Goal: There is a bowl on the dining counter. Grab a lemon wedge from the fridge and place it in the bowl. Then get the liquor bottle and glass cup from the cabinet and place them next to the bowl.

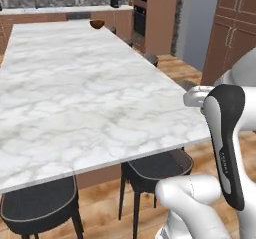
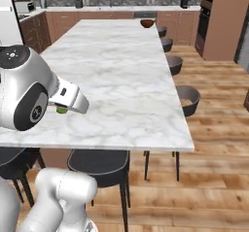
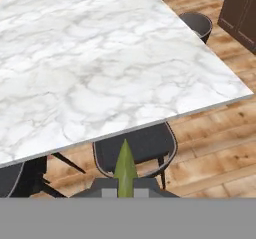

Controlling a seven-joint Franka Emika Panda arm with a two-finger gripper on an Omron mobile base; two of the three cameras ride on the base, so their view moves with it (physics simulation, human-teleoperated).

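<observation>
**Yellow-green wedge held, bowl far off**

Marble counter (image 1: 75,98) stretches ahead. Jaws (image 3: 125,189) clench the lemon wedge (image 3: 125,165), its tip pointing to 12 o'clock. Bowl (image 2: 147,23) sits at the counter's far end, about 12 o'clock, well apart.

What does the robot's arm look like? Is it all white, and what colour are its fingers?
Mostly white. The arm is made of smooth, rounded, glossy white shells with dark, nearly black pieces at the joints, like the round dark cap on top. One dark strip carries tiny pale lettering. No cables show. Its two fingers are small, dark, blocky tips.
</observation>
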